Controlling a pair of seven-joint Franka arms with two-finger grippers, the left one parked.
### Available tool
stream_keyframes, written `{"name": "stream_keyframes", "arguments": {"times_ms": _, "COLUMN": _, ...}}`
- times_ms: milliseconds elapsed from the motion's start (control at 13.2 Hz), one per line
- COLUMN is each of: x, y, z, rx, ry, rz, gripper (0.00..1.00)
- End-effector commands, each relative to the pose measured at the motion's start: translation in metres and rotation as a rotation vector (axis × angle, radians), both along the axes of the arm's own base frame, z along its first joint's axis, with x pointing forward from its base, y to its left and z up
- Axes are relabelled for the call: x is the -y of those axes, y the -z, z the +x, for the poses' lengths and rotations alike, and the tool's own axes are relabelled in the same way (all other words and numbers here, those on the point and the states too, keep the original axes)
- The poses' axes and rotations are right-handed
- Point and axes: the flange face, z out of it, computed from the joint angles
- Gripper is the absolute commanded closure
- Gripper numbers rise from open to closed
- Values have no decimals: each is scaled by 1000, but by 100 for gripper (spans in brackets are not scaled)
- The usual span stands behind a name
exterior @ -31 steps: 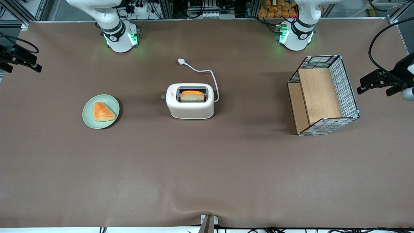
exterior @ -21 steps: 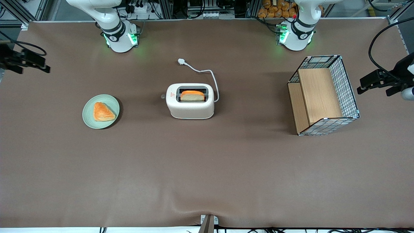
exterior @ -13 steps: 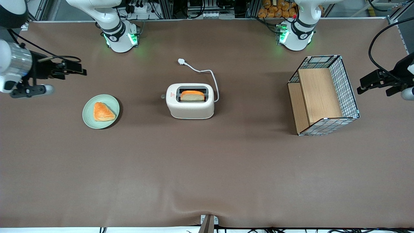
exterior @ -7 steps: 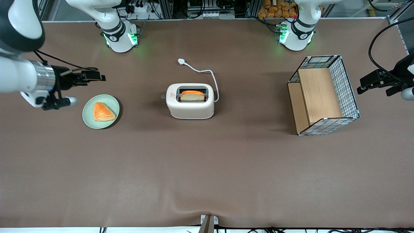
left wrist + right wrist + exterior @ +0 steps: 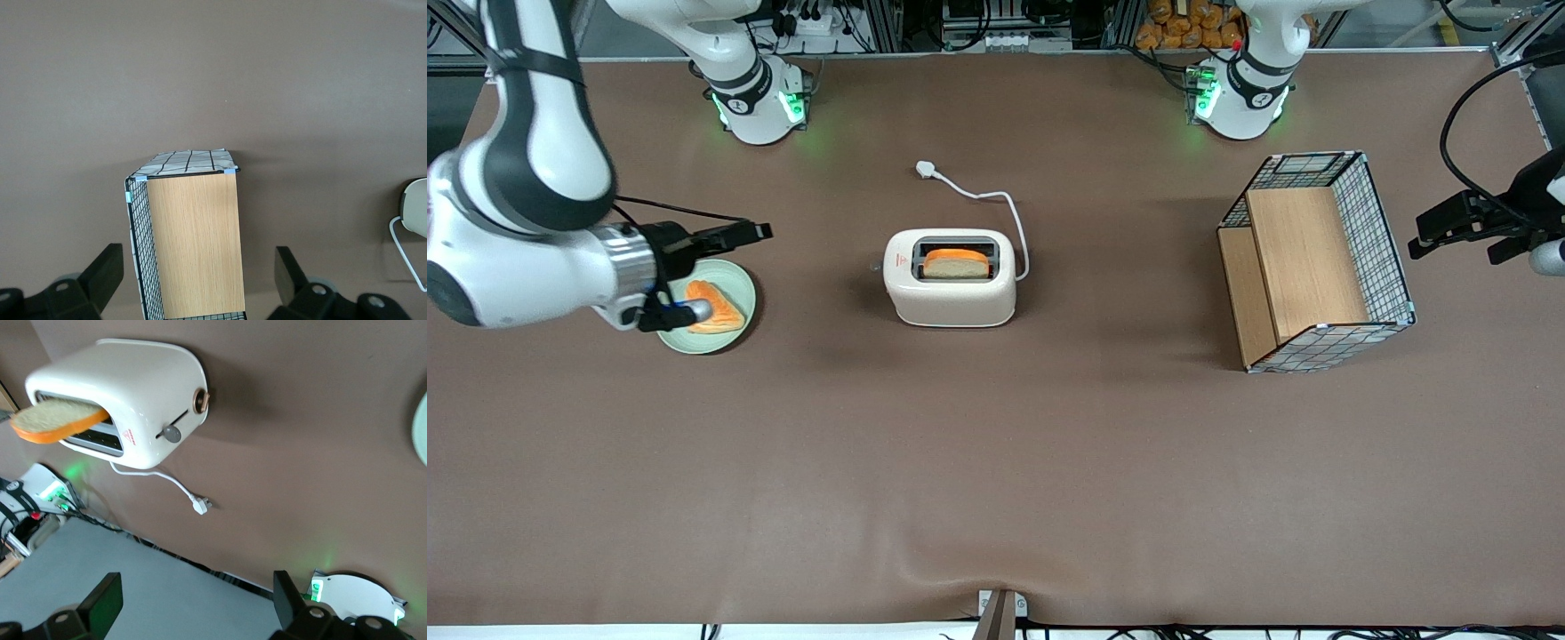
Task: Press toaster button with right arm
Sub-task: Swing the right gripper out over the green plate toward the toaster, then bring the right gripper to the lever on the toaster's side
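Note:
The white toaster (image 5: pixel 950 298) stands mid-table with a slice of bread (image 5: pixel 956 263) in its slot. The toaster button (image 5: pixel 874 264) is a small grey knob on the narrow end that faces the working arm's end of the table. In the right wrist view the toaster (image 5: pixel 143 383) and its button (image 5: pixel 172 434) show well ahead of the fingers. The right arm (image 5: pixel 525 258) reaches in over the green plate. Its gripper (image 5: pixel 751 234) (image 5: pixel 197 603) is open, holds nothing, and points at the button end, a clear gap away.
A green plate (image 5: pixel 732 335) with a triangular pastry (image 5: pixel 719 307) lies partly under the wrist. The toaster's white cord and plug (image 5: pixel 927 169) trail toward the arm bases. A wire basket with a wooden shelf (image 5: pixel 1316 258) (image 5: pixel 190 240) stands toward the parked arm's end.
The right arm has swung in from the table's end toward the toaster and now hangs over the plate. Toaster, bread and plate have not moved.

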Motion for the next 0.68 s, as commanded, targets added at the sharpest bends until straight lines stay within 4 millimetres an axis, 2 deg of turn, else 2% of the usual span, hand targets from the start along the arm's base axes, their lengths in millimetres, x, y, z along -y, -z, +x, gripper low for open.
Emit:
{"name": "stream_keyframes", "arguments": {"times_ms": 0, "x": -32, "y": 20, "z": -3, "rx": -51, "ry": -29, "rz": 29, "gripper": 0}}
{"name": "stream_keyframes", "arguments": {"times_ms": 76, "x": -39, "y": 29, "z": -3, "rx": -69, "ry": -27, "rz": 43, "gripper": 0}}
{"name": "stream_keyframes", "arguments": {"times_ms": 152, "x": -42, "y": 41, "z": -1, "rx": -90, "ry": -16, "rz": 60, "gripper": 11}}
{"name": "stream_keyframes", "arguments": {"times_ms": 303, "x": -49, "y": 61, "z": 2, "rx": -107, "ry": -4, "rz": 68, "gripper": 43}}
{"name": "stream_keyframes", "arguments": {"times_ms": 455, "x": -63, "y": 62, "z": -1, "rx": -98, "ry": -26, "rz": 68, "gripper": 83}}
{"name": "stream_keyframes", "arguments": {"times_ms": 530, "x": -70, "y": 62, "z": 1, "rx": -74, "ry": -25, "rz": 65, "gripper": 96}}
{"name": "stream_keyframes", "arguments": {"times_ms": 606, "x": -81, "y": 64, "z": 1, "rx": -55, "ry": -33, "rz": 61, "gripper": 100}}
